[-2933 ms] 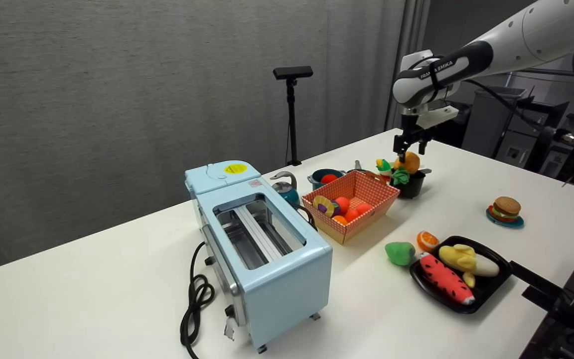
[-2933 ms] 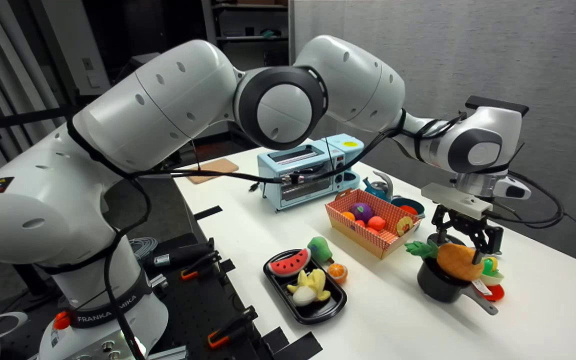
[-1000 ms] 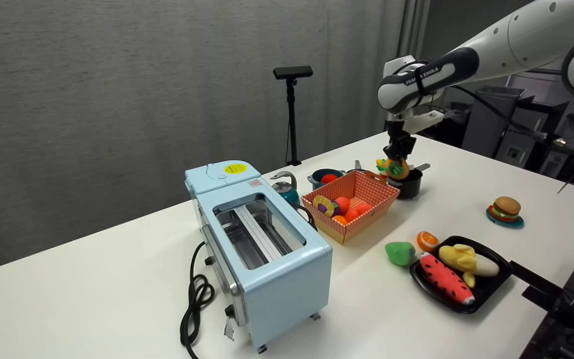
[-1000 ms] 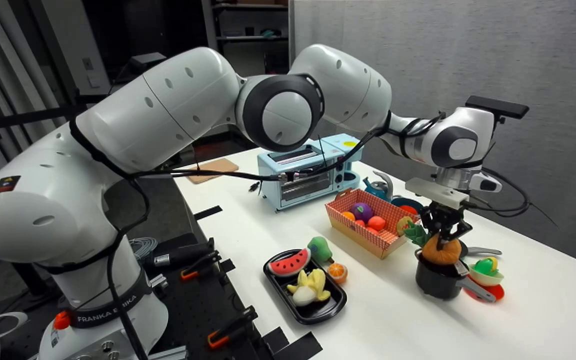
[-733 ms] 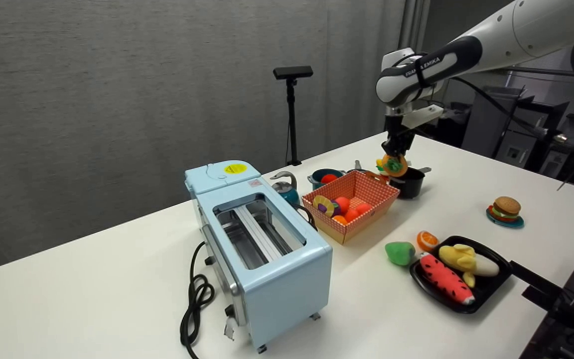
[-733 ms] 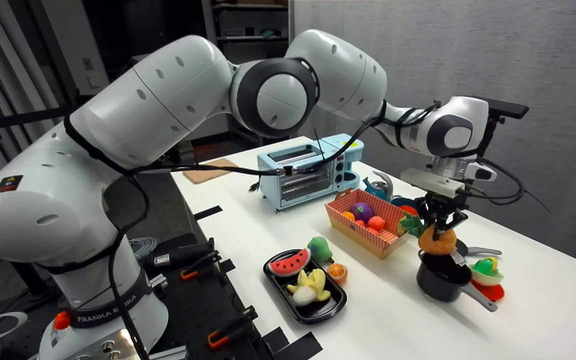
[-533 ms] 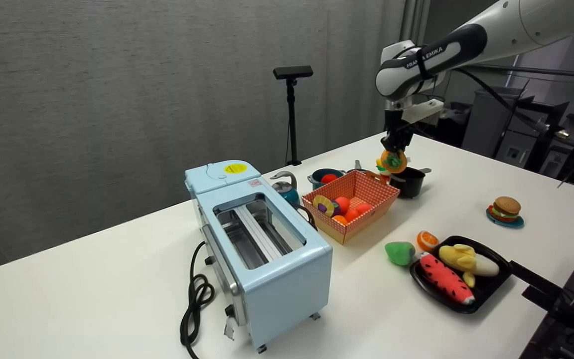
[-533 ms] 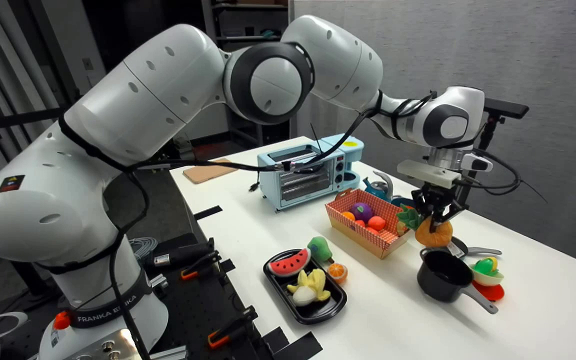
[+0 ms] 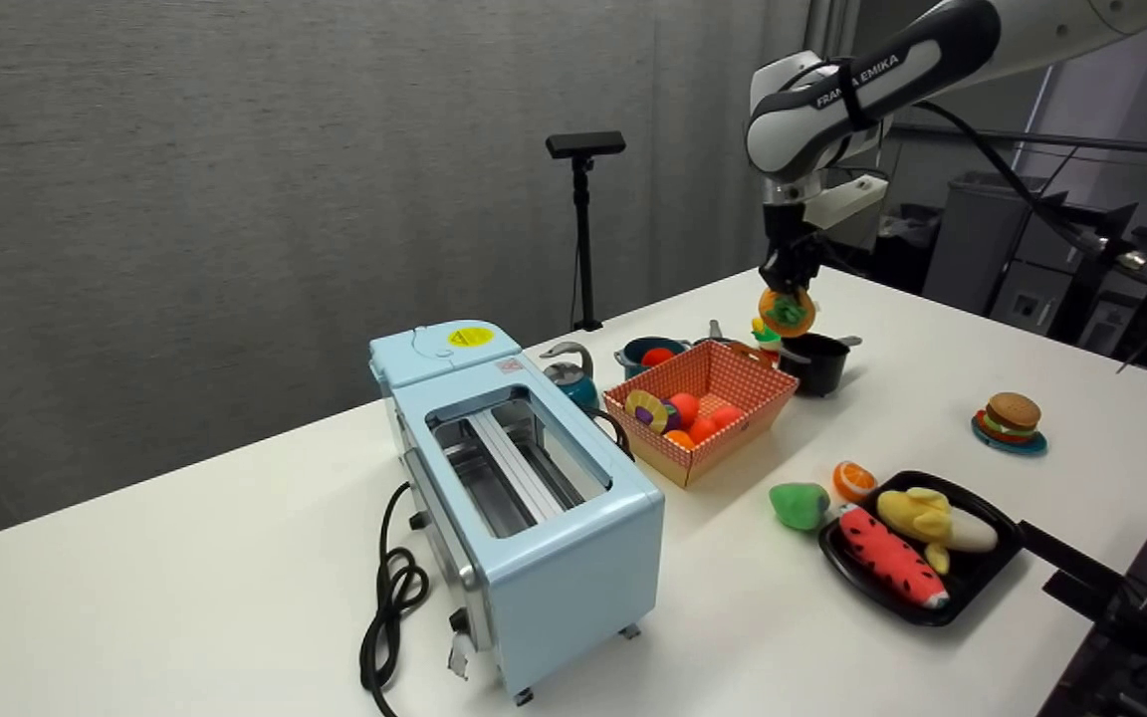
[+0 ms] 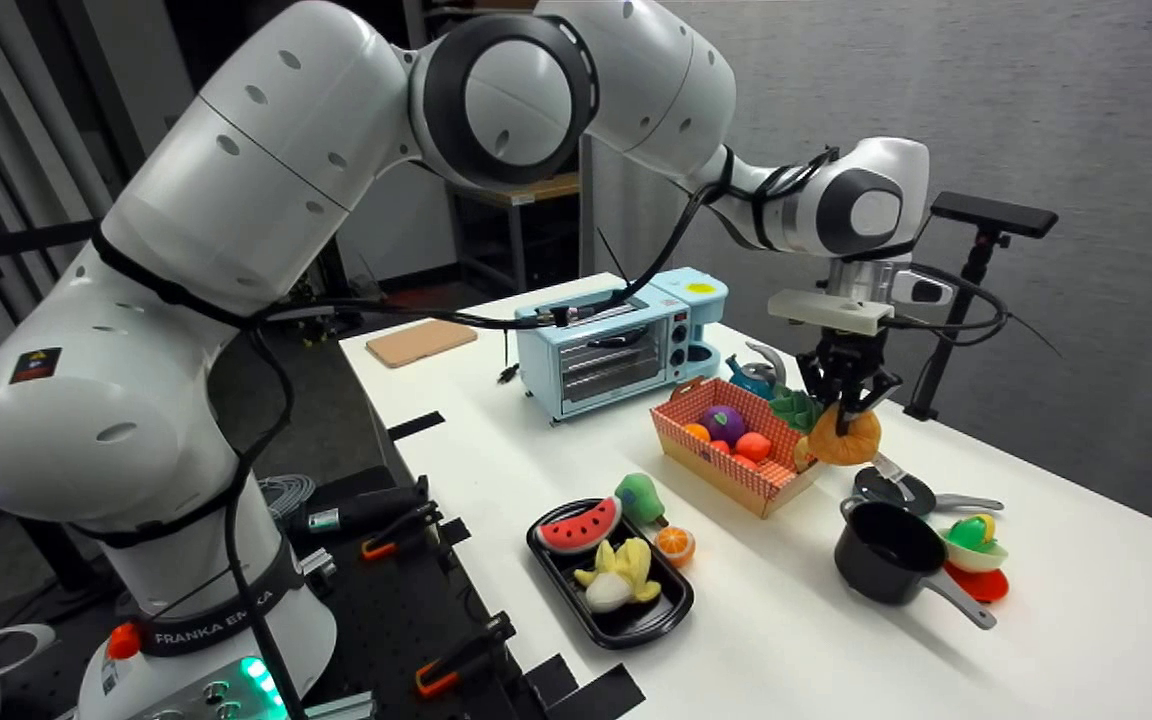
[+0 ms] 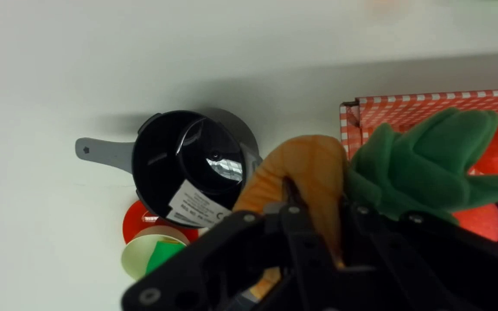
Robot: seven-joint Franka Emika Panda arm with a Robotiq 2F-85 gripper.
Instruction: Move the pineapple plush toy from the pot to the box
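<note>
Tightly, claw (image 11: 318,195) pinches soft, squashy pineapple toy (image 10: 824,437), orange and leafy green, above bench (image 10: 756,600). Lower than claw: round, smooth black pot (image 10: 879,578); red-checked box (image 10: 706,468) on leafy side. White arm (image 10: 666,90) arched, claw pointing down.

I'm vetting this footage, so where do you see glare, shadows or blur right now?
Wrist view: glare shines inside the dark, nearly black round pot, a soft shadow lies on the white tabletop along the orange-red checked rectangular box, and the black two-fingered gripper looks slightly blurred; in an exterior view, green lights glow on the silvery base panel.
</note>
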